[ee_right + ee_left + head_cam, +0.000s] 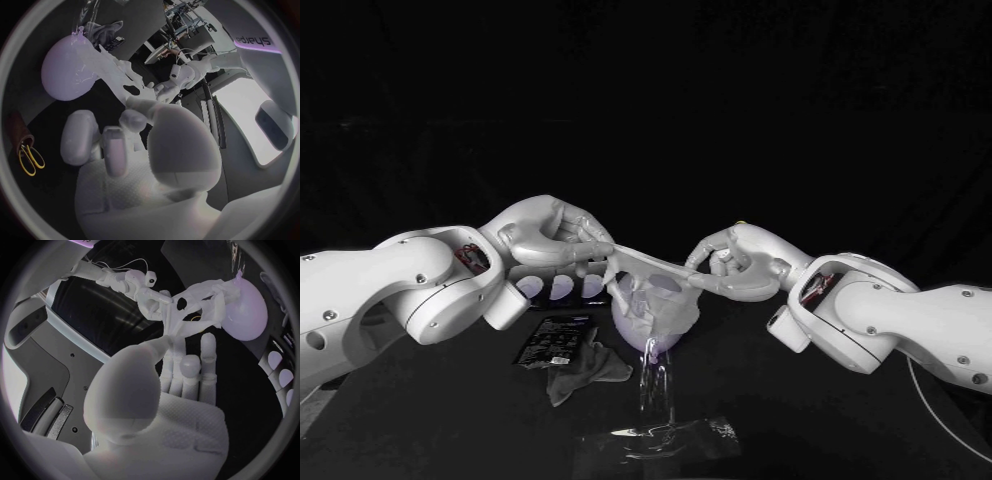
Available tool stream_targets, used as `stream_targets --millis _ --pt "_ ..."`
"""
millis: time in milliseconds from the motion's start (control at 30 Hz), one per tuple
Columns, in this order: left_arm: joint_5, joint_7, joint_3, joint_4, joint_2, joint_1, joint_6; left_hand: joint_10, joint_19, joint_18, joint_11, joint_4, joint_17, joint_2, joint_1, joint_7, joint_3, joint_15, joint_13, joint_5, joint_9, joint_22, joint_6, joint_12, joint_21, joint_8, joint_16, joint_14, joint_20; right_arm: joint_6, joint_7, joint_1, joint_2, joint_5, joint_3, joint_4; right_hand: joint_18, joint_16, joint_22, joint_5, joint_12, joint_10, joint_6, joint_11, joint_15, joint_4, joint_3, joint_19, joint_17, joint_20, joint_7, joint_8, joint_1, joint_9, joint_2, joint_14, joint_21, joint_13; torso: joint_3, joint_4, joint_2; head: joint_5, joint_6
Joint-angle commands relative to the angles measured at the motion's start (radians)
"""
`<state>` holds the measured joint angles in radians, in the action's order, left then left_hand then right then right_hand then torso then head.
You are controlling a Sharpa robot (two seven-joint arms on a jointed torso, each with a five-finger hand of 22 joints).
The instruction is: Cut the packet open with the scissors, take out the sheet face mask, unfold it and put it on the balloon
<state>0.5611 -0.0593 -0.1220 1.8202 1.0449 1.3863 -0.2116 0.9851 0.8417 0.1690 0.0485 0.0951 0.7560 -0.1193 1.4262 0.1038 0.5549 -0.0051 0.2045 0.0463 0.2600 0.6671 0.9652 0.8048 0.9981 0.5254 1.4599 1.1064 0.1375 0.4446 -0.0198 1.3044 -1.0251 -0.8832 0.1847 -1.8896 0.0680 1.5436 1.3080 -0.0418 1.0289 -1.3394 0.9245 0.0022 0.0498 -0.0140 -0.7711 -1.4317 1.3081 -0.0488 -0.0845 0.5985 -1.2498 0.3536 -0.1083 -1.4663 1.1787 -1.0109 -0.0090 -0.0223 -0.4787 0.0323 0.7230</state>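
- Sheet face mask (651, 290): white, thin, unfolded, with eye and mouth openings showing. It is held taut between the left hand (557, 240) and the right hand (733, 262), each pinching its upper edge. The lower part drapes against the balloon (62, 70).
- Balloon: pale lilac, rounded, inflated, neck pointing down. It sits between the two hands and just below them, touching the mask.
- Packet (561, 338): black, flat, printed face up, on the table (444, 420) below the left hand and apart from it.
- Scissors (30, 159): yellow loop handles, standing in a brown holder, well apart from the right hand. The blades are not clear.
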Motion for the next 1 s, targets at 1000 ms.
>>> stream_targets --millis 1000 --pt "0.013 0.041 -0.027 0.005 -0.044 -0.067 0.054 0.000 0.001 0.014 -0.005 0.002 0.025 -0.003 0.005 0.003 0.012 0.000 0.002 0.003 0.125 0.005 0.006 0.009 0.011 0.003 0.013 0.023 -0.012 -0.088 0.065 -0.025 -0.020 -0.029 0.006 -0.031 0.006 0.003 0.164 -0.007 -0.003 0.006 0.005 0.002 0.008 0.001 0.001 0.006 0.218 0.000 0.000 0.005 0.002 0.000 0.014 -0.092 -0.006 -0.003 0.0011 0.0004 -0.009 0.022 0.058"
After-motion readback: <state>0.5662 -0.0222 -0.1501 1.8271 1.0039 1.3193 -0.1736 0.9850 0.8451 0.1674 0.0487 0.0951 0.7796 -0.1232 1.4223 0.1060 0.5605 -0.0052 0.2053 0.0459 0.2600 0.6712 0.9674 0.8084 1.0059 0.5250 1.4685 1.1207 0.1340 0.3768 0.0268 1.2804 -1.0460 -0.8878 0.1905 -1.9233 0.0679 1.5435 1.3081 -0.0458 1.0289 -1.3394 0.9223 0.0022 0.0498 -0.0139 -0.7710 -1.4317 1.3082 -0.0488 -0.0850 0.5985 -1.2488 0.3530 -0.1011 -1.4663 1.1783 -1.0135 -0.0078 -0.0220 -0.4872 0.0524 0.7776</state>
